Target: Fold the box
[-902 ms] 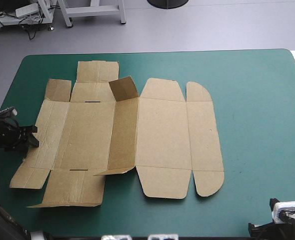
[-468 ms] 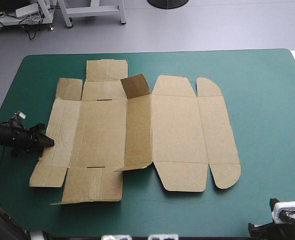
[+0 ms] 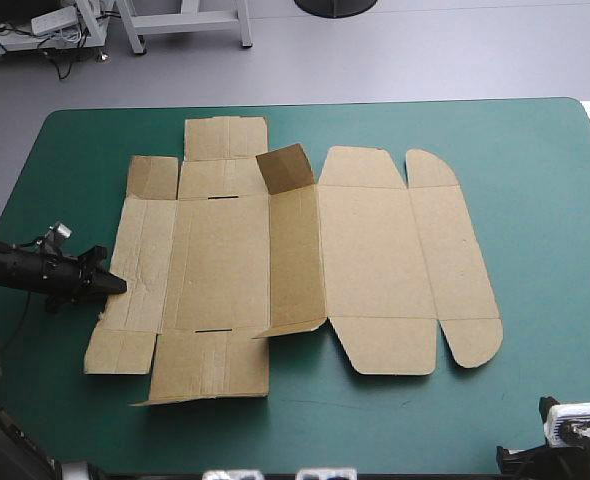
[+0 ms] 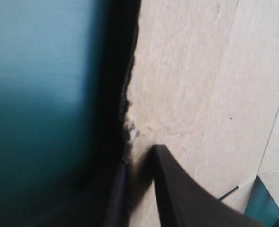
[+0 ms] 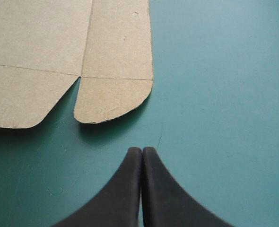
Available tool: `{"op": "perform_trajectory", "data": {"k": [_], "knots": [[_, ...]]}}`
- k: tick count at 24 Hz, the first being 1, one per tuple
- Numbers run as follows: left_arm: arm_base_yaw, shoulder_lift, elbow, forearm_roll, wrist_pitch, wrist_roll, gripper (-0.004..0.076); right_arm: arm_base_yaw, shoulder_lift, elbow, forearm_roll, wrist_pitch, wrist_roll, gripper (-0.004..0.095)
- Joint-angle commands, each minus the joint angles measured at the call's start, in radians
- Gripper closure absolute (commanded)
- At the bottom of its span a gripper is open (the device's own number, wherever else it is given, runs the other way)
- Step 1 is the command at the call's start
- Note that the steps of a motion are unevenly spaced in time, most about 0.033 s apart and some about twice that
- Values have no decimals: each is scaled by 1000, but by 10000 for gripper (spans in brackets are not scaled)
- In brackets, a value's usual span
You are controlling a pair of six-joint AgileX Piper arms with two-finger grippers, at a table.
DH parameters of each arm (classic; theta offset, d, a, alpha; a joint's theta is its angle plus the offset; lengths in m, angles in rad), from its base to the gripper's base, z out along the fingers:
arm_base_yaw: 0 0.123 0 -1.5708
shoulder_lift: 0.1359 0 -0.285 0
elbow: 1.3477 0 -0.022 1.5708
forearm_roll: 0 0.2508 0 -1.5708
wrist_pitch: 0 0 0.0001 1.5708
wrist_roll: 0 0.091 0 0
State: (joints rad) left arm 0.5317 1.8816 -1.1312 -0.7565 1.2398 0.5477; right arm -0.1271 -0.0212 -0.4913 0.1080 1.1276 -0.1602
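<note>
Fingers of left gripper [image 4: 139, 156] closing on box [image 3: 305, 260] at its left edge, board between them. Right gripper [image 5: 142, 150] fingers pressed together over bare teal-green cover [image 3: 535, 180], near rounded corner flap [image 5: 113, 99]. Box brown, flat, mid-table, one small flap [image 3: 283, 168] raised at far side.

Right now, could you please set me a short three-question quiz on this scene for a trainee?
1. True or false: the right claw is shut over the bare teal-green cover, clear of the box.
2. Which edge of the box is the left claw closing on? A) far edge B) left edge C) right edge
3. Fill in: most of the box lies ___, with one small flap raised near its far side.
Key: 1 true; 2 B; 3 flat.
</note>
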Motion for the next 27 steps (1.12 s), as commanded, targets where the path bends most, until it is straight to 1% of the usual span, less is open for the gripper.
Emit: {"op": "perform_trajectory", "data": {"k": [1,4,7,11,14,15,19,21,23,24,27], "knots": [[-53,2,17,23,58,8,621,4,7,-20,0,-69,-1,928],[-80,2,17,-4,58,13,653,4,7,-20,0,-69,-1,928],[-100,2,17,-34,58,16,734,4,7,-20,0,-69,-1,928],[-130,-10,15,-65,58,5,729,4,7,-20,0,-69,-1,928],[-153,-54,-2,-33,58,5,729,4,7,-20,0,-69,-1,928],[-174,-93,-44,13,58,5,729,4,7,-20,0,-69,-6,928],[-223,-203,-165,47,58,16,731,4,7,-20,0,-69,-6,928],[-258,-270,-240,51,58,51,731,4,7,-20,0,-69,-6,928],[-308,-336,-318,61,56,138,731,4,7,-20,3,-69,-10,928],[-322,-348,-343,72,51,149,731,4,7,-20,11,-69,-13,928],[-434,-403,-452,205,51,199,731,4,7,-20,54,-69,-56,928]]}}
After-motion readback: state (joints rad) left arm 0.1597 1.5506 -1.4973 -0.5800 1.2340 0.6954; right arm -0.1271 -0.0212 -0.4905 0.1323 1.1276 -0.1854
